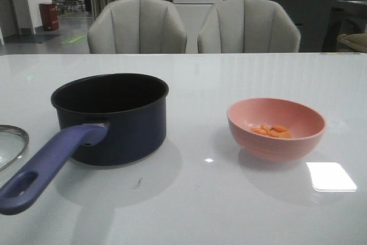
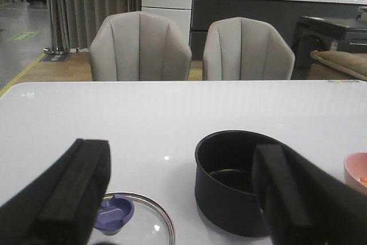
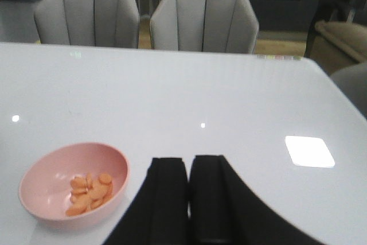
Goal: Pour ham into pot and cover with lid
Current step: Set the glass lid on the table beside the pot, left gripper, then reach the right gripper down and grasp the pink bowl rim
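Table (image 1: 189,210): white, glossy, wide bare surface between and in front of the items; far edge runs just ahead of two grey chairs (image 1: 137,27).

Pot (image 1: 112,116): left of centre, upright, uncovered, nothing visible inside. Its long handle (image 1: 49,167) reaches toward the near left, ending close to the near edge of the front view.

Lid (image 1: 10,144): flat on the table at the far left, cut off by the picture's edge, just beside the handle but apart from it; knob (image 2: 113,213) up.

Pink bowl (image 1: 276,127): right of centre, well apart from the pot, open table between them. Ham (image 1: 272,131): a small heap of slices in the bowl's bottom.

Left gripper (image 2: 180,199): fingers spread wide, holding nothing, hanging on the near side of the lid and pot.

Right gripper (image 3: 189,199): fingers pressed together, nothing between them, near and to the right of the bowl, not touching it.

Bright square reflection (image 1: 331,176): on the table, right of the bowl.
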`<control>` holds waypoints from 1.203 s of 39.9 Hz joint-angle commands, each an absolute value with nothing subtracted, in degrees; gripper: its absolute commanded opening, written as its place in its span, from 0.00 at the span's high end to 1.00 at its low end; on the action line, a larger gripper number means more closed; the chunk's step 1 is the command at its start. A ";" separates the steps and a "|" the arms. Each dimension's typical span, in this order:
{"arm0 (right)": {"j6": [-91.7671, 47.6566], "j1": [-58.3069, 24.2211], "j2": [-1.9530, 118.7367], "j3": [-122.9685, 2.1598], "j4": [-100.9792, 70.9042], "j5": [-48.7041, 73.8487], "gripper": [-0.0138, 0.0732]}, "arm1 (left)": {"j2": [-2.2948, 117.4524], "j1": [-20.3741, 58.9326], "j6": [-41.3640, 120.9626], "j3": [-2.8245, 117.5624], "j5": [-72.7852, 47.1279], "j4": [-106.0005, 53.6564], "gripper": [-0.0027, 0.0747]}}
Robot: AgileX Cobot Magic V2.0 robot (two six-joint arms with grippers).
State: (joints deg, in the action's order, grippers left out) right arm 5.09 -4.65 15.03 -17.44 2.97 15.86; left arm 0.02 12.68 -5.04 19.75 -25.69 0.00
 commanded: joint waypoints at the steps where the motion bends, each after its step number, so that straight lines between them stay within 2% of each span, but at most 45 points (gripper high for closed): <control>1: 5.06 -4.44 17.91 -19.28 3.10 13.39 0.66 | 1.36 13.05 -5.24 21.18 -21.21 0.00 0.25; 7: 5.07 -4.44 20.93 -19.20 2.81 12.18 0.62 | 1.36 13.05 -5.24 21.18 -21.21 0.00 0.25; 9: 5.07 -4.44 23.21 -19.51 2.81 11.82 0.56 | 1.36 13.05 -5.24 21.18 -21.21 0.00 0.25; 14: 5.07 -4.44 29.58 -21.42 2.81 11.39 0.32 | 1.36 13.05 -5.24 21.18 -21.04 0.00 0.25; 17: 5.07 -4.44 33.45 -22.82 2.46 9.62 0.26 | 1.36 13.05 -5.24 21.18 -20.92 0.00 0.25; 23: 5.07 -4.61 43.49 -27.49 -1.35 8.40 0.26 | 1.36 13.05 -5.24 21.18 -20.92 0.00 0.25; 34: 5.07 -13.15 68.22 -46.52 -2.12 23.37 0.26 | 1.36 13.05 -5.24 21.18 -21.02 0.00 0.25; 48: 5.07 -13.43 90.77 -63.94 -2.12 33.80 0.26 | 1.36 13.05 -5.24 21.18 -21.02 0.00 0.25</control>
